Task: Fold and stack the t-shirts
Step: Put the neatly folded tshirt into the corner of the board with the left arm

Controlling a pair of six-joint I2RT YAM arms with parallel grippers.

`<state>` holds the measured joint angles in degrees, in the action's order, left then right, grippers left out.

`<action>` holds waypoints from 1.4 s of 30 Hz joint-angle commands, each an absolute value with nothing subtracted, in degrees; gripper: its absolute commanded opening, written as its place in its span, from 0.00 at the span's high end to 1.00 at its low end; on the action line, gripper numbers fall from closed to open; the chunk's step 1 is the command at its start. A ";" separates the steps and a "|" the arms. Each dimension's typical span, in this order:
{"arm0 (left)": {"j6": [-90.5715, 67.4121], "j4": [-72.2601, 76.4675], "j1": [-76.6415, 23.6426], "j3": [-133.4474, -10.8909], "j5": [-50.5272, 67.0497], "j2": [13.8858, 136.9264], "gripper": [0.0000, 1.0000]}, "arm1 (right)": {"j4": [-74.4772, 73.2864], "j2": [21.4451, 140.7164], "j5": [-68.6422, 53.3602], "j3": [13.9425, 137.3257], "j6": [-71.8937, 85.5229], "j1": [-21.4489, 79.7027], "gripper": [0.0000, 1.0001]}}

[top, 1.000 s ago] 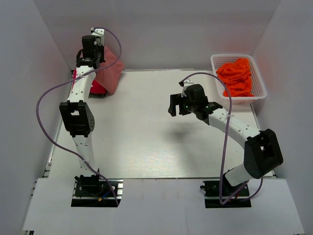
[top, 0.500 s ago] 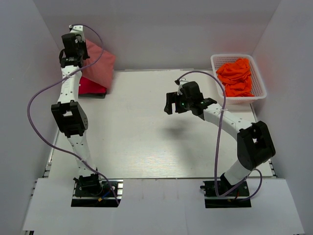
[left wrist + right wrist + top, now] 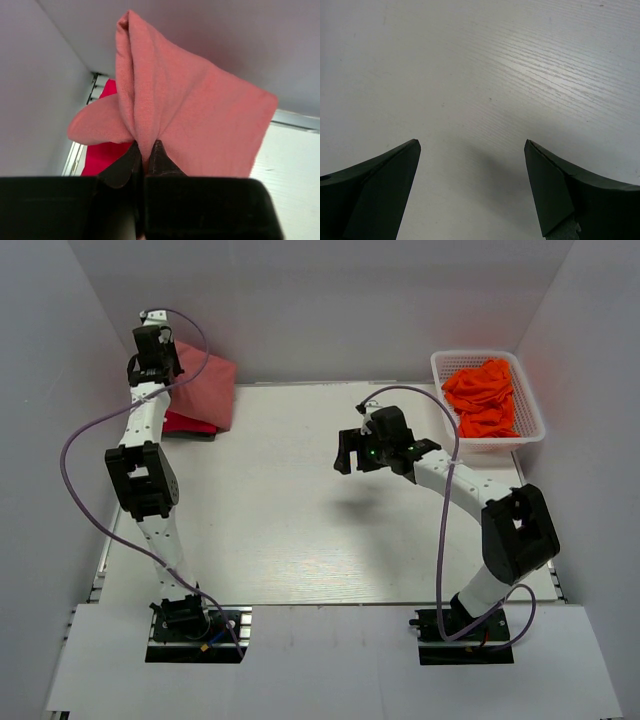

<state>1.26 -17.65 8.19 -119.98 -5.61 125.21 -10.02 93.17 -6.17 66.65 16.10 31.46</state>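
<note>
My left gripper (image 3: pixel 160 365) is shut on the folded salmon-pink t-shirt (image 3: pixel 204 390) at the far left corner; in the left wrist view the fingertips (image 3: pixel 145 150) pinch its edge and the shirt (image 3: pixel 190 120) hangs out ahead. Under it lies the folded crimson-pink t-shirt (image 3: pixel 187 422), also visible in the wrist view (image 3: pixel 102 152). My right gripper (image 3: pixel 345 455) is open and empty above the bare tabletop (image 3: pixel 485 75) near the middle. Orange t-shirts (image 3: pixel 482 395) lie crumpled in a white basket.
The white basket (image 3: pixel 532 400) stands at the far right corner. White walls close in the table on the left, back and right. The left arm stretches along the left wall.
My left gripper has carried the salmon-pink shirt left and then lowered it over the crimson shirt in the corner. My right arm has pulled slightly left and back.
</note>
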 commanded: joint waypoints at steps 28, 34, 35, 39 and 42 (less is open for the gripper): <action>-4.31 -1.49 10.28 -106.25 -16.62 118.04 0.00 | -16.08 99.23 -7.65 72.86 16.52 31.12 0.10; -6.32 -13.76 10.28 -115.47 -13.80 121.37 0.00 | -14.33 98.70 -8.43 71.72 16.87 31.20 0.10; -6.33 -14.93 10.28 -116.10 -13.10 121.38 0.00 | -14.33 98.70 -8.70 71.54 16.87 31.20 0.10; -9.55 -12.32 8.27 -106.57 -5.99 116.31 0.00 | -13.54 98.61 -9.58 71.19 17.14 31.20 0.10; -15.18 -5.38 7.73 -98.65 -2.47 112.86 0.00 | -11.52 98.44 -11.15 69.97 17.23 31.20 0.10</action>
